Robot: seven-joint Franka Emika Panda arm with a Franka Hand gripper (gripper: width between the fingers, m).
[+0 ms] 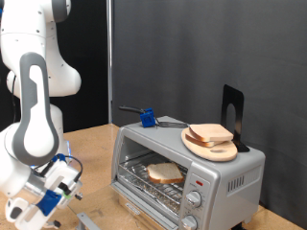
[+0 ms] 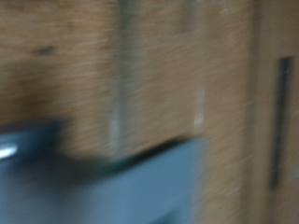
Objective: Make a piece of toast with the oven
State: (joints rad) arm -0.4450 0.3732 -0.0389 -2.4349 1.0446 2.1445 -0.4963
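Note:
The silver-grey oven (image 1: 225,172) stands on the wooden table at the exterior view's right. The piece of toast (image 1: 165,172) lies on the wire rack inside it, seen through the oven's front. I cannot tell whether the door is open or closed. My gripper (image 1: 58,182) hangs low over the table at the exterior view's lower left, close to the oven, with nothing visible between its fingers. The wrist view is blurred and shows only wood grain (image 2: 140,65) and a grey-blue shape (image 2: 121,191).
A wooden plate with a pair of stacked bread slices (image 1: 209,137) sits on top of the oven. A blue clamp (image 1: 147,118) and a black stand (image 1: 233,115) are also up there. A dark curtain hangs behind.

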